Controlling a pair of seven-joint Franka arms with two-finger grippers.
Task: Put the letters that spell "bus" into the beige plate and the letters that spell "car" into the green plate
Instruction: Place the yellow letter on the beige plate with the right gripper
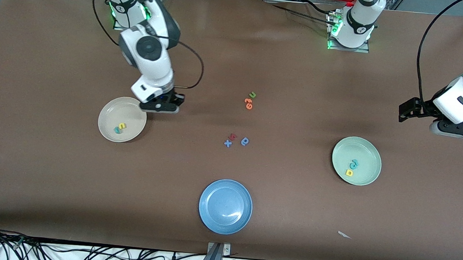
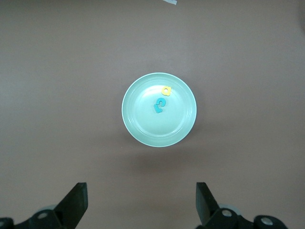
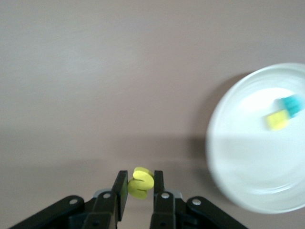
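My right gripper [image 1: 163, 108] hangs just off the beige plate's [image 1: 110, 115] rim, shut on a yellow foam letter [image 3: 141, 182] pinched between its fingers. In the beige plate [image 3: 238, 162] lie a yellow letter [image 1: 122, 126] and a teal letter [image 1: 116, 130]. The green plate [image 1: 366, 172] holds teal letters [image 1: 354, 163] and a yellow a [image 1: 349, 173]. My left gripper [image 1: 404, 111] waits open at the left arm's end of the table. Its wrist view looks down on the green plate [image 2: 138, 124], the yellow a [image 2: 166, 90] and the teal letters [image 2: 160, 106].
A blue plate [image 1: 225, 206] sits near the front edge. Mid-table lie a green u [image 1: 252, 94] and orange letters [image 1: 249, 103]. Nearer the camera are a blue x [image 1: 227, 143], a reddish letter [image 1: 233, 137] and a blue round letter [image 1: 245, 141]. A white scrap [image 1: 344, 235] lies front.
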